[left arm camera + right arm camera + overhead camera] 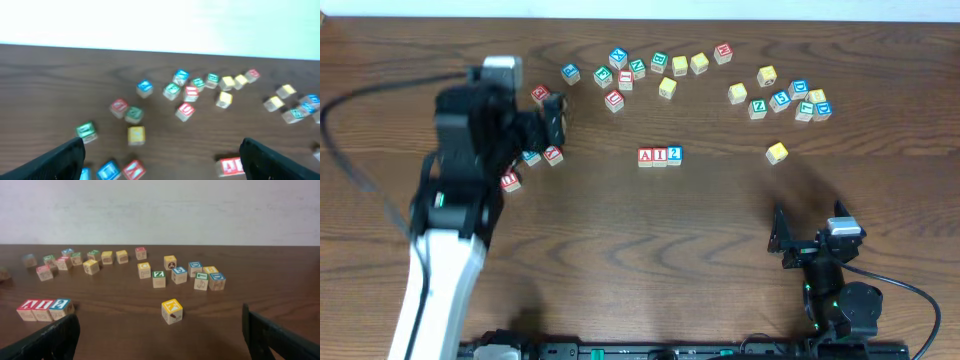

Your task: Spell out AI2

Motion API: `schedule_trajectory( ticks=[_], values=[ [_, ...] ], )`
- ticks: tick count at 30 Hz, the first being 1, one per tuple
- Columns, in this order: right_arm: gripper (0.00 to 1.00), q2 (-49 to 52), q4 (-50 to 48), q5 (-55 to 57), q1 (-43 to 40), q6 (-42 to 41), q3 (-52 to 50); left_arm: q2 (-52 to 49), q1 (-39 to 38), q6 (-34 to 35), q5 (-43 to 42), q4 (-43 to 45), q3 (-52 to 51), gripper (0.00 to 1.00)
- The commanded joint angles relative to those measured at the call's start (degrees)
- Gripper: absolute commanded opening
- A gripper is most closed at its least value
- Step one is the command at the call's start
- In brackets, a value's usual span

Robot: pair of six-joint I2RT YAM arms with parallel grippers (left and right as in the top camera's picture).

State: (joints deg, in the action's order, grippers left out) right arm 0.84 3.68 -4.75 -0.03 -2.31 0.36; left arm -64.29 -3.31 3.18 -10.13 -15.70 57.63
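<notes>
Three blocks stand side by side in a row at the table's middle: a red A block [645,155], a red I block [660,155] and a blue 2 block [674,154]. The row shows in the right wrist view [44,309] at the left. The left wrist view shows the red A block [229,166] beside its right finger. My left gripper [552,120] is open and empty, raised over the left blocks. My right gripper [786,240] is open and empty, near the front right.
Several loose letter blocks lie along the back [660,68] and back right [790,98]. A yellow block [777,152] sits alone, right of the row. A few red and blue blocks [542,155] lie under my left arm.
</notes>
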Motion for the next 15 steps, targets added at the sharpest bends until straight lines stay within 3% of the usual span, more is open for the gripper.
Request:
schedule_trajectory(
  ticks=[1, 5, 15],
  values=[
    [0.99, -0.5, 0.2, -0.5, 0.5, 0.0, -0.1, 8.0, 2.8, -2.3, 2.4, 2.2, -8.5, 0.98],
    [0.99, -0.5, 0.2, -0.5, 0.5, 0.0, -0.1, 19.4, 5.7, -3.0, 2.5, 3.2, -18.8, 0.98],
    [0.99, -0.5, 0.2, -0.5, 0.5, 0.0, -0.1, 46.1, 6.5, -12.4, 2.5, 7.3, -40.7, 0.98]
  ],
)
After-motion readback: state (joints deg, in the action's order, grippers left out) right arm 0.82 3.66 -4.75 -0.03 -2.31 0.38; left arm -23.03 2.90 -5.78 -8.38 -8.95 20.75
